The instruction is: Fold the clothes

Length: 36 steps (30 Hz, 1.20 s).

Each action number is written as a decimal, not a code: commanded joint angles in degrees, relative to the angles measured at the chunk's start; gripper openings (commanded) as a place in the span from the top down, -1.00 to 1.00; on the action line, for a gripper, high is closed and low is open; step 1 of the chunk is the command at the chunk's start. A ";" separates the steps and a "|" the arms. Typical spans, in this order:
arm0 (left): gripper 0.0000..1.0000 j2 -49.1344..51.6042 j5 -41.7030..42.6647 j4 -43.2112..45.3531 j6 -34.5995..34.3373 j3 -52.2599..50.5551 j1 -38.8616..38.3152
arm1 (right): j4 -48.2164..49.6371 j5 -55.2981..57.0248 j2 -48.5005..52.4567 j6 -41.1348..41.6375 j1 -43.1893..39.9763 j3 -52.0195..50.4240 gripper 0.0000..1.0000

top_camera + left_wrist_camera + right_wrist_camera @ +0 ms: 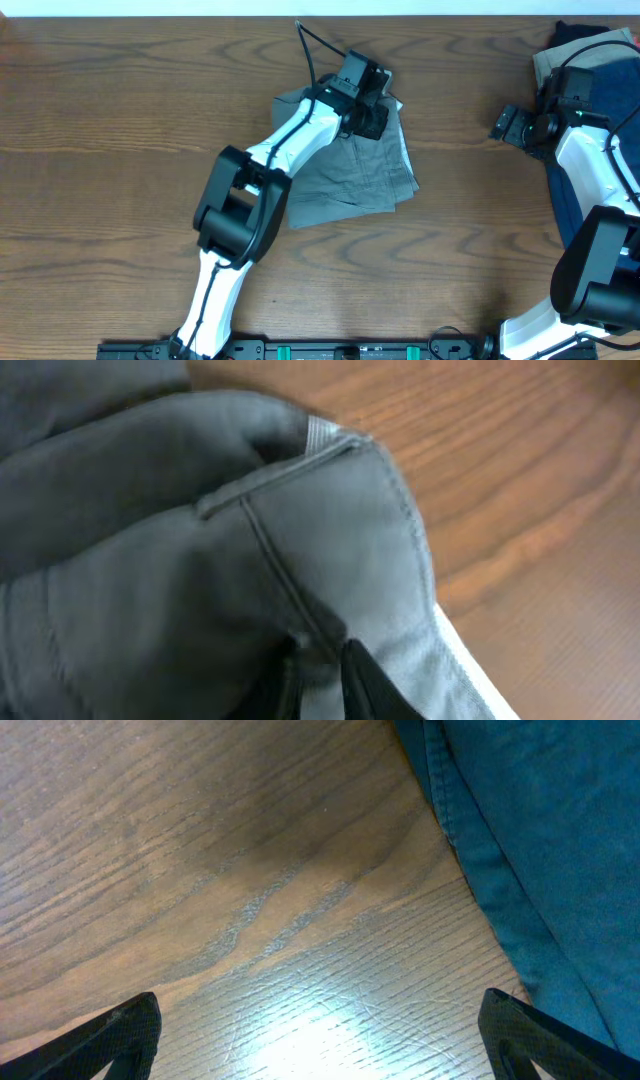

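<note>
The grey woven shorts [365,170] lie partly folded near the table's middle. My left gripper [372,112] is at their far edge, slightly open just above the grey cloth; in the left wrist view the fingers [318,682] hover over the fabric [200,560] near a seam and the pale waistband [450,660]. My right gripper [508,124] is open and empty over bare wood, left of a pile with a navy-blue garment [570,200] and a tan garment [590,50]. The right wrist view shows wide-apart fingers [320,1040] and the blue cloth [540,840].
The wooden table [120,150] stretches to the left and front. A black cable [308,50] runs from the far edge to the left arm. The garment pile sits at the right edge beside the right arm's base.
</note>
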 commanded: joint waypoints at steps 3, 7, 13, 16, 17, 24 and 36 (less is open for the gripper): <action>0.66 4.76 -4.81 3.52 0.74 -0.26 0.09 | -0.04 0.55 0.48 -0.55 -0.26 0.55 -0.98; 0.66 4.79 -6.34 3.67 0.74 -0.22 0.11 | -0.04 0.55 0.46 -0.55 -0.28 0.55 -0.98; 0.19 -3.96 -6.27 2.27 0.76 -0.13 0.42 | -0.04 0.57 0.48 -0.55 -0.31 0.55 -0.99; -0.25 -9.94 -6.27 -0.50 0.76 -0.13 0.42 | -0.04 0.55 0.46 -0.52 -0.31 0.55 -0.99; -0.40 -12.31 -6.29 -2.08 0.79 -0.13 0.42 | -0.04 0.57 0.46 -0.55 -0.31 0.57 -0.99; -0.96 -24.76 -10.73 -14.86 0.98 -0.13 2.45 | -0.04 0.55 0.46 -0.55 -0.31 0.55 -0.98; -0.96 -24.20 -1.88 -36.33 0.79 -5.11 16.87 | -0.04 0.55 0.48 -0.52 -0.31 0.55 -0.99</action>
